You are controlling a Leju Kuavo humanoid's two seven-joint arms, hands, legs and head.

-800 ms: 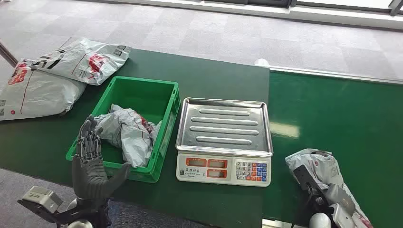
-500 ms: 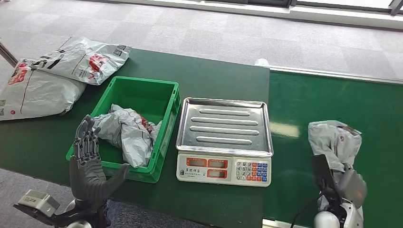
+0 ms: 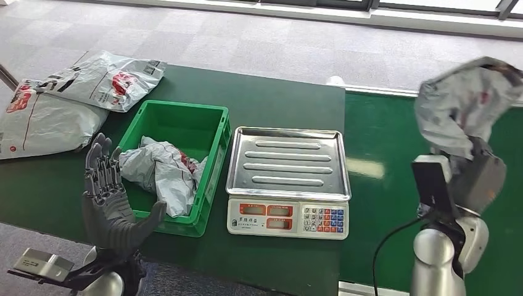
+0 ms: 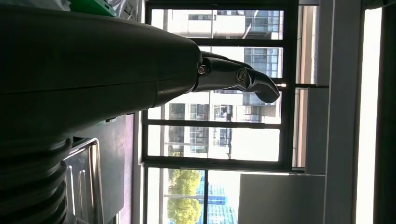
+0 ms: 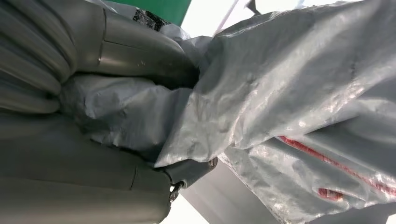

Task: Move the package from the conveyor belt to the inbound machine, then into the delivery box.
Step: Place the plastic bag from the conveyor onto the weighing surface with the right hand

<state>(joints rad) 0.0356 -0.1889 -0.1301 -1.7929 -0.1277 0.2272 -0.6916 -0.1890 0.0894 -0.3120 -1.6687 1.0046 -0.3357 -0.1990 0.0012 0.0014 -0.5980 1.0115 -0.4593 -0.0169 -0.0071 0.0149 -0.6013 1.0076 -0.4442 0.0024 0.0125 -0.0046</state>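
A crumpled grey plastic package (image 3: 464,102) with red print hangs high above the green conveyor belt (image 3: 395,154), held from below by my right hand (image 3: 478,169). In the right wrist view the thumb (image 5: 140,51) and fingers clamp the package (image 5: 289,107). The scale with its steel tray (image 3: 288,163) stands left of the belt. A green box (image 3: 213,160) left of the scale holds another grey package (image 3: 161,172). My left hand (image 3: 111,200) stands upright in front of the box's near left corner, fingers spread, holding nothing; its dark fingers (image 4: 233,77) show against windows.
Two large white mail bags (image 3: 105,77) (image 3: 37,120) lie on the dark green table at the far left. The scale's display and keypad (image 3: 287,219) face me. Grey carpet floor lies beyond the table.
My right hand has lifted the package from the belt's near edge to high above the belt. The left hand has barely moved.
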